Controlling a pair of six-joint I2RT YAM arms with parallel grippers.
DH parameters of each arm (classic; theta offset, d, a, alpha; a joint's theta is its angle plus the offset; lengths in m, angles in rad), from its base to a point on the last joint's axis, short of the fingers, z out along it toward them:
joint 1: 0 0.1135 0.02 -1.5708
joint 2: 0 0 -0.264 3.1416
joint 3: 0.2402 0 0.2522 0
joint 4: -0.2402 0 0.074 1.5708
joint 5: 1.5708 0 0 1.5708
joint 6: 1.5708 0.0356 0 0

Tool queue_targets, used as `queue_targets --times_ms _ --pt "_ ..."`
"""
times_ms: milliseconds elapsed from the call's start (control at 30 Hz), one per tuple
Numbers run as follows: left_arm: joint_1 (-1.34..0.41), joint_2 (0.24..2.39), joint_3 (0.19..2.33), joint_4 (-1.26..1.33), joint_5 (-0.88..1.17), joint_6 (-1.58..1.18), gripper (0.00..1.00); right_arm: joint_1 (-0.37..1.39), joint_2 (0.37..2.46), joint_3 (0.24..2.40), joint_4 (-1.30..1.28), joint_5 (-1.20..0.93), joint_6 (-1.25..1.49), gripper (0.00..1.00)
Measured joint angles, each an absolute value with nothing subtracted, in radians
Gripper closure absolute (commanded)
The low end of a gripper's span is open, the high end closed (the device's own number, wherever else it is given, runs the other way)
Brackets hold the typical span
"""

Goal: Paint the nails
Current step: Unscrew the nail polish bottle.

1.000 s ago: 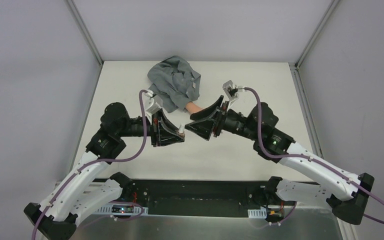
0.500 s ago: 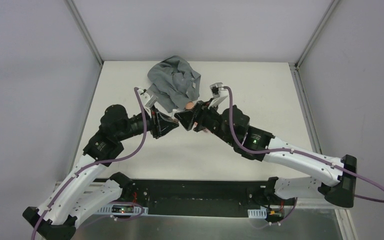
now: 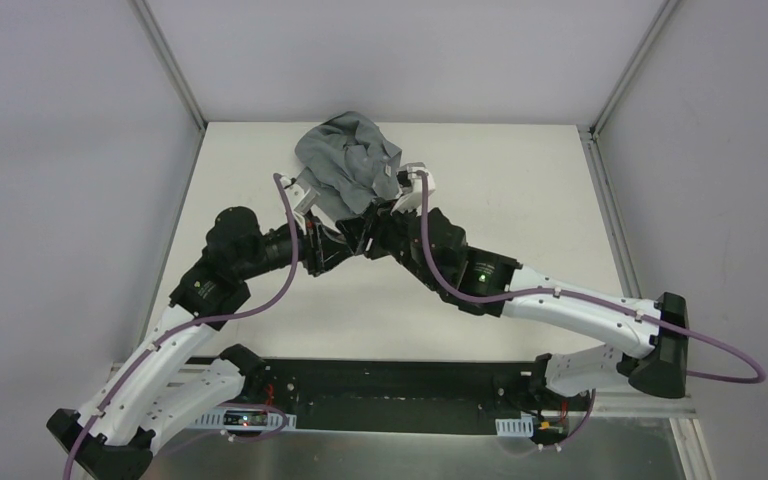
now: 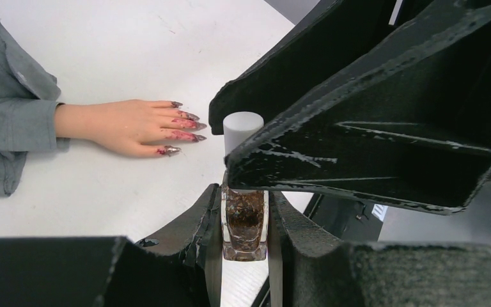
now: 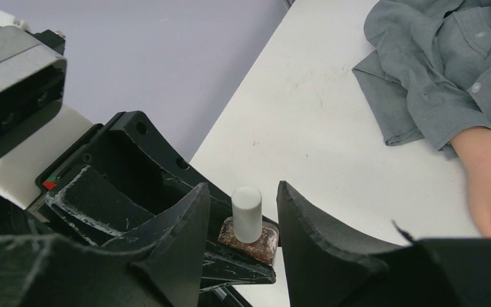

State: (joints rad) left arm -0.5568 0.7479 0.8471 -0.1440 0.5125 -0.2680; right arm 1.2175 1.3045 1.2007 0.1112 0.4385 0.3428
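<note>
Nails (image 4: 185, 125): long, pointed, metallic silver-grey, tipping a peach fake hand (image 4: 124, 125) lying palm down on the white table (image 4: 134, 38); red smears show on the fingertips. The wrist end sits in a crumpled grey sleeve (image 4: 13, 121).

Polish bottle (image 4: 244, 220): small, square, clear glass with dark speckled contents, upright, near the nails but apart from them. White cap (image 4: 241, 128): cylindrical, on the bottle.

Left gripper (image 4: 244, 217): jaws clamped on both sides of the bottle's body.

Right gripper (image 5: 243, 211): jaws spread, one finger either side of the cap, a gap showing on each side.
</note>
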Motion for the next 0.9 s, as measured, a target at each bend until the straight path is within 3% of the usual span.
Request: queue_targets --times_ms 267,367,433,633,900 --pt "-0.557 0.753 0.847 -0.146 0.513 -0.268 1.00 1.222 1.330 1.208 0.098 0.490 0.329 0.71" --pt "-0.557 0.755 0.846 -0.152 0.513 -0.268 1.00 1.222 1.336 1.210 0.099 0.495 0.329 0.85" --pt "-0.557 0.758 0.846 -0.154 0.513 -0.268 1.00 1.225 1.336 1.210 0.096 0.503 0.324 1.00" --pt "-0.557 0.759 0.846 -0.155 0.522 -0.268 1.00 1.221 1.336 1.210 0.090 0.498 0.312 1.00" --pt "-0.553 0.782 0.847 -0.137 0.593 -0.280 1.00 1.157 1.300 1.193 0.064 0.329 0.305 1.00"
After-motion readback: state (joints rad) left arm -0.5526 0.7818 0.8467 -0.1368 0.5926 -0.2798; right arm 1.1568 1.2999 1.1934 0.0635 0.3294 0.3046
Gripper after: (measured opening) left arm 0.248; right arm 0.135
